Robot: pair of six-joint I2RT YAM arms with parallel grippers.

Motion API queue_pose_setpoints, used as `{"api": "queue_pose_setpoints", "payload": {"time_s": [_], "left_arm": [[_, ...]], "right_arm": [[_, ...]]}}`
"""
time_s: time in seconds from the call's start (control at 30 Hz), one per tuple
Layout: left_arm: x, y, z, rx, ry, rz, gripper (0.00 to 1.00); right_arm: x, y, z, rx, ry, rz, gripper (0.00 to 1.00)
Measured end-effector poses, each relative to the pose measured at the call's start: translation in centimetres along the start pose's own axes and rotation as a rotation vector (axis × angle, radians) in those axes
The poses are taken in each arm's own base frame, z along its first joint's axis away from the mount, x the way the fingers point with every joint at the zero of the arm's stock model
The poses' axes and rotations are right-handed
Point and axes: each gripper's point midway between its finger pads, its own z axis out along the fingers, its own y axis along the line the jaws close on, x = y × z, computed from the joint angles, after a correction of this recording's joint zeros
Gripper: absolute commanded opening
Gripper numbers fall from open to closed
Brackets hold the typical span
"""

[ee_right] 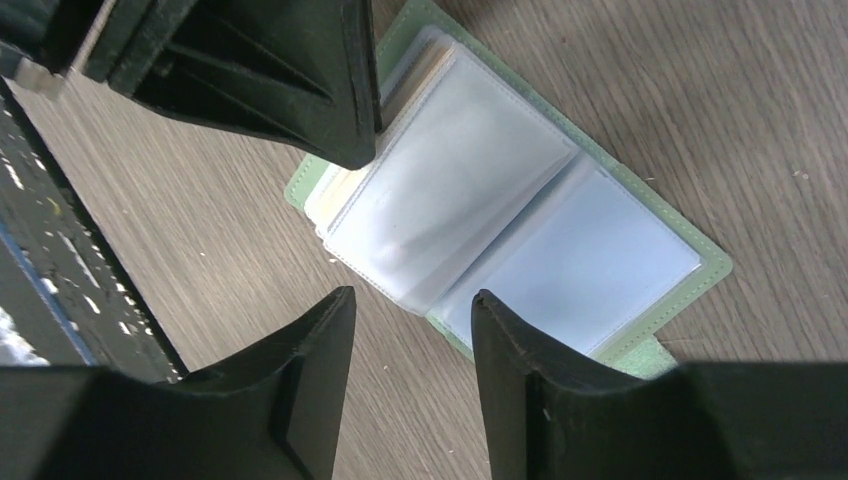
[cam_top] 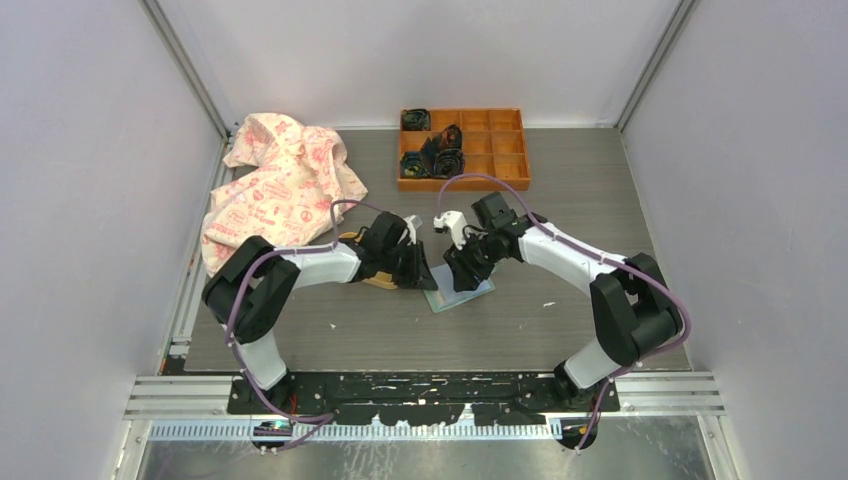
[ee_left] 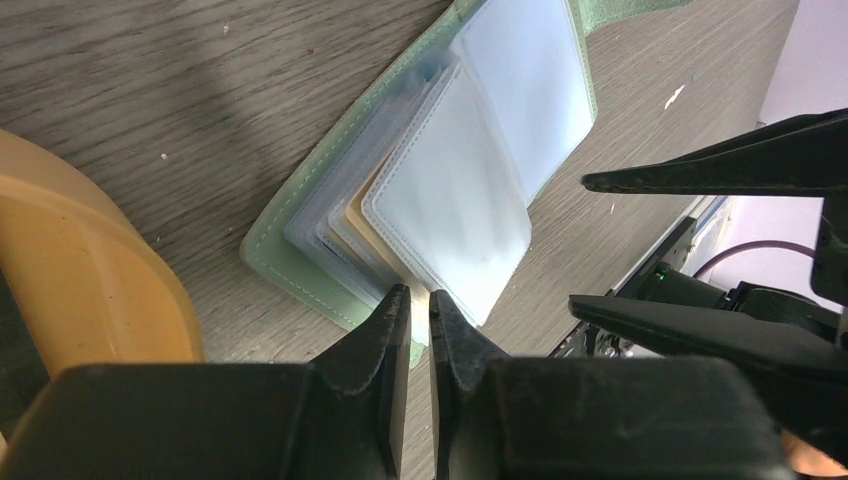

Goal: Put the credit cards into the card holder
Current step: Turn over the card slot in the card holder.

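Note:
The mint-green card holder (cam_top: 462, 293) lies open on the table, its clear sleeves (ee_right: 450, 190) fanned out. A cream credit card (ee_left: 366, 226) shows as an edge tucked among the left-hand sleeves; a dark card also shows in the yellow-orange dish. My left gripper (ee_left: 420, 298) is nearly shut at the holder's corner, its tips nipping the edge of a sleeve. From the other side, my right gripper (ee_right: 413, 300) hangs open just above the holder's near edge, nothing between its fingers (ee_right: 320, 330). The two grippers (cam_top: 418, 272) (cam_top: 463, 270) face each other over the holder.
A yellow-orange dish (ee_left: 80, 270) sits right beside the holder on the left, under the left arm (cam_top: 375, 280). An orange compartment tray (cam_top: 500, 175) with dark items stands at the back. A crumpled pink-printed cloth (cam_top: 275, 185) lies back left.

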Motion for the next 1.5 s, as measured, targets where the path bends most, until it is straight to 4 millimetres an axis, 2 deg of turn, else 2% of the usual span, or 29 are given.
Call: {"api": "queue_pose_setpoints", "payload": {"time_s": [0.17,0.37,0.53,0.77,0.87,1.0,1.13,1.27,1.5], "left_arm": [[0.2,-0.1,-0.3,0.009,-0.004,0.002,0.15],[0.4,-1.1,-2.3,0.04,-0.04,0.02,0.15],[-0.2,-2.3,-3.4,0.079,-0.079,0.043,0.15],[-0.3,-2.7,-3.3,0.111,-0.087,0.046,0.14],[-0.5,-3.2,-3.2,0.136,-0.094,0.049,0.14],[-0.5,-2.9,-2.5,0.137,-0.082,0.034,0.13],[-0.5,-2.3,-1.5,0.116,-0.064,0.022,0.12],[-1.4,-2.5,-0.5,0.103,-0.057,0.023,0.11],[-3.4,-3.5,0.6,0.102,-0.064,0.046,0.1]], "right_arm": [[0.7,-0.2,0.7,0.035,0.04,-0.034,0.64],[1.4,-0.3,2.2,0.076,0.098,-0.068,0.63],[2.4,-0.8,3.2,0.113,0.154,-0.06,0.55],[2.4,-0.9,2.9,0.134,0.163,-0.024,0.37],[2.3,-1.1,2.7,0.139,0.16,-0.002,0.32],[2.2,-2.1,2.2,0.153,0.145,0.048,0.26],[2.3,-3.0,1.7,0.147,0.125,0.117,0.26],[2.5,-3.3,1.5,0.121,0.116,0.179,0.28],[2.6,-4.1,1.0,0.084,0.105,0.272,0.43]]}}
